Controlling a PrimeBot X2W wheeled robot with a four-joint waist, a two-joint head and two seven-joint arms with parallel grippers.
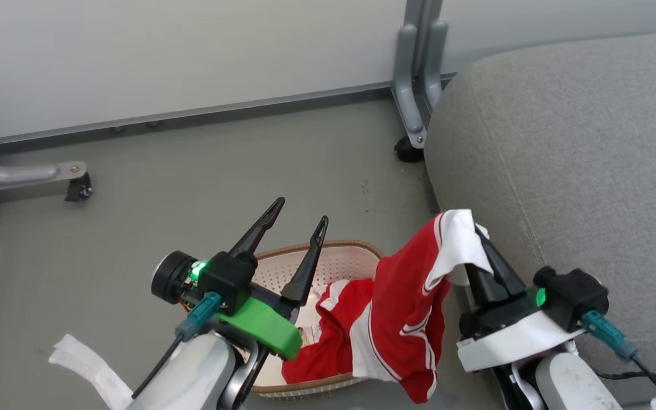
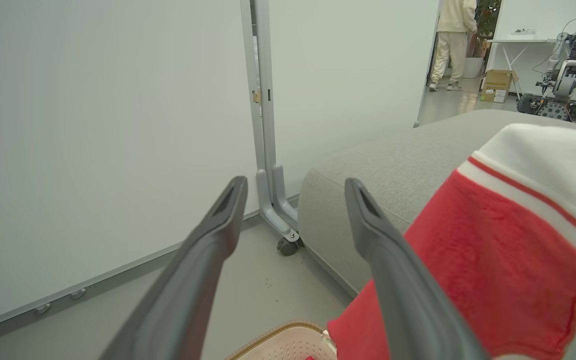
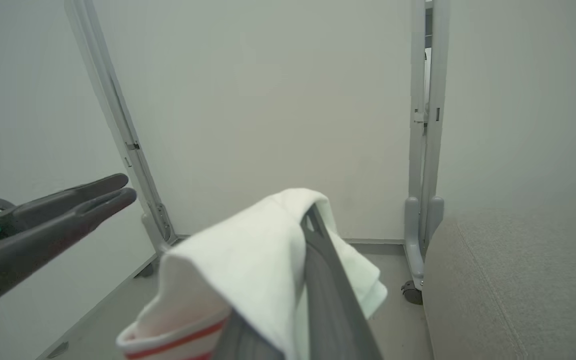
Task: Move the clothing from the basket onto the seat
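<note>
My right gripper (image 1: 479, 230) is shut on the white trim of a red garment with white stripes (image 1: 408, 307), which hangs from the fingers beside the grey seat (image 1: 578, 148). The same white trim (image 3: 248, 260) drapes over my right fingers (image 3: 323, 265). A second red garment (image 1: 328, 336) lies in the cream basket (image 1: 339, 259) on the floor, below my left gripper (image 1: 299, 212). That left gripper stands open with nothing between its fingers, above the basket's near left side. The lifted garment (image 2: 498, 250) hangs just right of my left fingers (image 2: 368, 215).
White partition panels on grey wheeled legs (image 1: 416, 85) stand behind the basket and next to the seat's far corner. Another leg with a caster (image 1: 74, 185) is at the far left. A person (image 2: 453, 40) and another robot (image 2: 568, 75) are far off beyond the seat.
</note>
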